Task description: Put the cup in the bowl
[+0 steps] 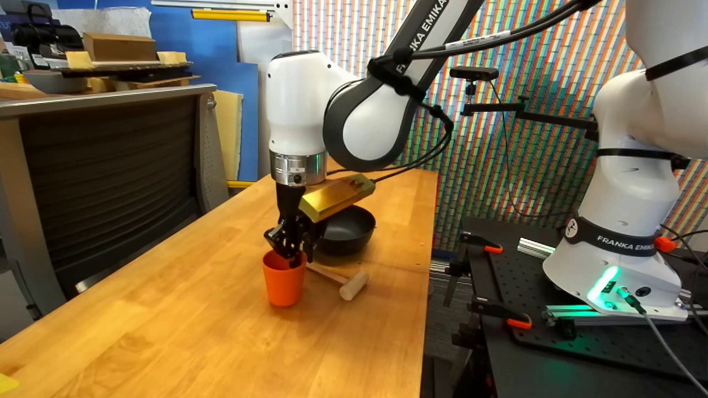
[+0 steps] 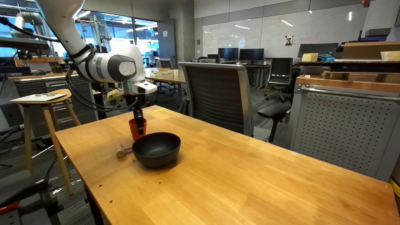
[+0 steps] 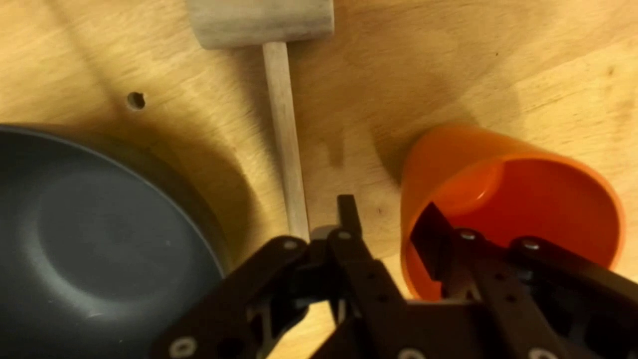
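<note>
The orange-red cup (image 1: 283, 287) stands upright on the table; it also shows in an exterior view (image 2: 133, 130) and in the wrist view (image 3: 538, 199). The black bowl (image 1: 349, 232) stands beside it, with its inside bare in the wrist view (image 3: 114, 239) and in an exterior view (image 2: 157, 159). My gripper (image 3: 390, 214) is open and straddles the cup's wall on the bowl's side. One finger is inside the cup, close to the wall; whether it touches cannot be told. The other finger is outside, with table showing between it and the cup.
A small wooden mallet (image 3: 281, 124) lies between cup and bowl, its handle under the outer finger and its head (image 1: 354, 285) toward the table's edge. An office chair (image 2: 218, 97) stands at the table's long side. The robot's base (image 1: 614, 276) is beyond the opposite edge.
</note>
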